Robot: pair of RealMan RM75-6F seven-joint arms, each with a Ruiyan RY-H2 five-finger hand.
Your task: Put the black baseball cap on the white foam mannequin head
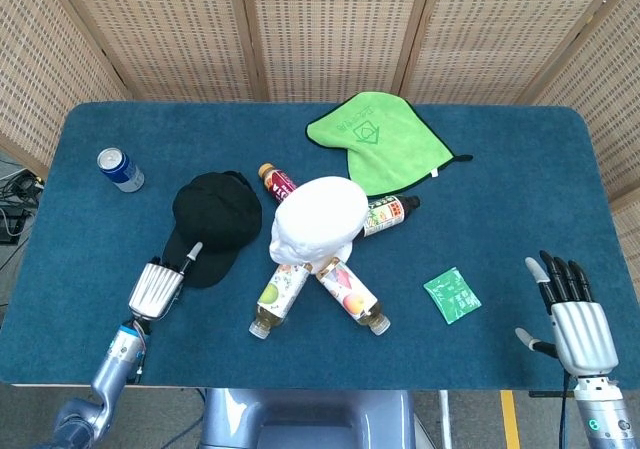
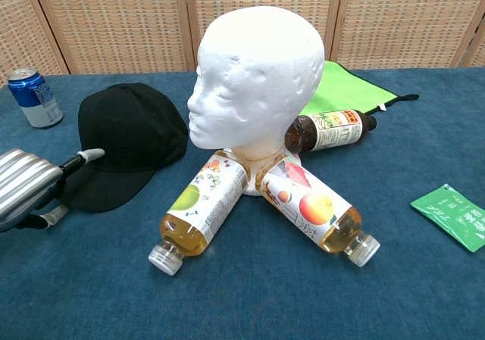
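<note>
Black cap [image 1: 214, 221] lies on the table [image 1: 520, 209] left of the white foam head [image 1: 318, 219]. Left hand [image 1: 160, 286] seems to pinch its brim, though contact is unclear. Right hand [image 1: 571, 314] rests near right, fingers spread, empty.

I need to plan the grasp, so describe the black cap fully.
The cap is plain black, looks like soft fabric, with a rounded crown and a flat brim. It lies crown up on the blue table, left of the foam head, brim toward the robot. The left robot hand is at the brim edge, one finger lying over it; whether it grips is unclear. Nothing else touches the cap.
</note>
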